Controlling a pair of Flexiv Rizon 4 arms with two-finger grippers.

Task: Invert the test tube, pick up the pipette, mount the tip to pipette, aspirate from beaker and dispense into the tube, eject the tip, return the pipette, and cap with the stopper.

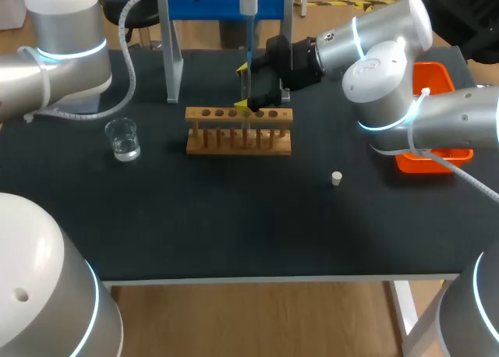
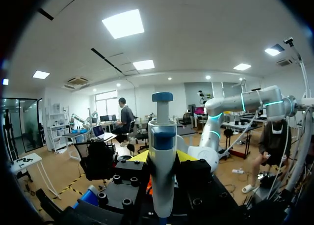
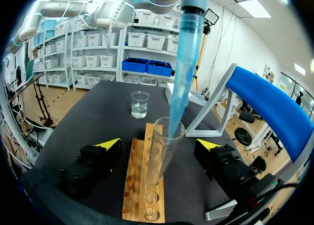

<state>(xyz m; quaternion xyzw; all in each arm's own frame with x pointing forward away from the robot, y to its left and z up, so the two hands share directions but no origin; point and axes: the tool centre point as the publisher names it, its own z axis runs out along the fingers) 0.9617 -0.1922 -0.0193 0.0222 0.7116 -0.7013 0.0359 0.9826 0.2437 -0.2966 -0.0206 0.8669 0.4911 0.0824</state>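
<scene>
left claw (image 2: 163,156) clamped on pipette (image 2: 162,131) | tip (image 3: 186,63) in tube (image 3: 162,158) mouth | right claw (image 3: 159,143) apart, flanking rack (image 3: 140,188)

No text, number, label or sign can be read on anything on the worktop (image 1: 234,217). The pipette (image 2: 162,156) shows only plain white and blue. The wooden rack (image 1: 238,131) and the orange tray (image 1: 437,80) are unmarked. The beaker (image 3: 140,104) may carry faint graduations, but they are too small to make out.
</scene>
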